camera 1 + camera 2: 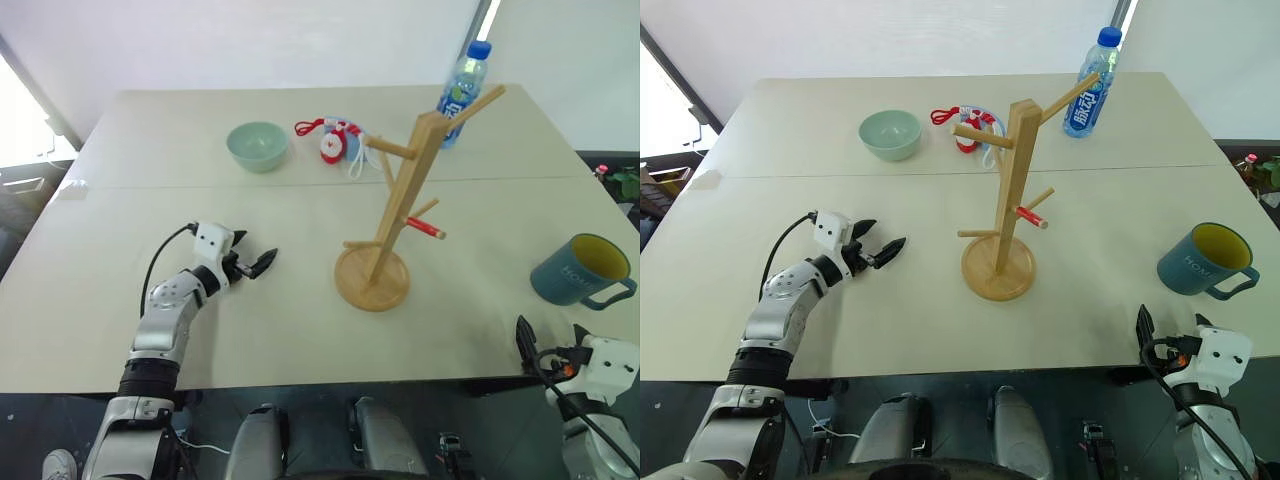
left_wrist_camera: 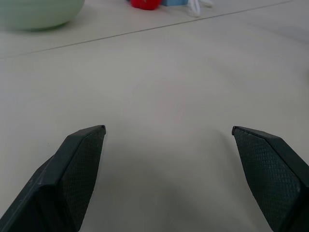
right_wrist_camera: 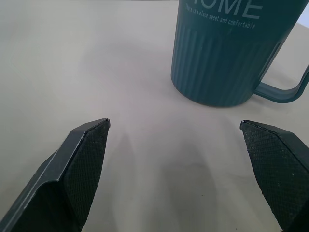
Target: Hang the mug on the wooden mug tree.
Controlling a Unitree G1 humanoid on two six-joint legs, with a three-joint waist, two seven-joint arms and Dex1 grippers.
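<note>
The dark teal mug (image 1: 578, 270) stands upright near the table's right edge, its yellow-green inside showing and its loop handle turned to the right. The wooden mug tree (image 1: 400, 195) stands mid-table on a round disc base, with angled pegs, one of them red-tipped. My right gripper (image 1: 1171, 322) hovers open at the front edge of the table, just short of the mug (image 3: 222, 53), with nothing between its fingers. Over bare tabletop at the left, my left gripper (image 1: 253, 251) is open and empty, pointing toward the tree's base.
A pale green bowl (image 1: 257, 145) sits at the back left. A small red and blue item with a white cord (image 1: 335, 140) lies behind the tree. A water bottle (image 1: 463, 85) stands at the back right. A seam (image 1: 200, 184) crosses the table.
</note>
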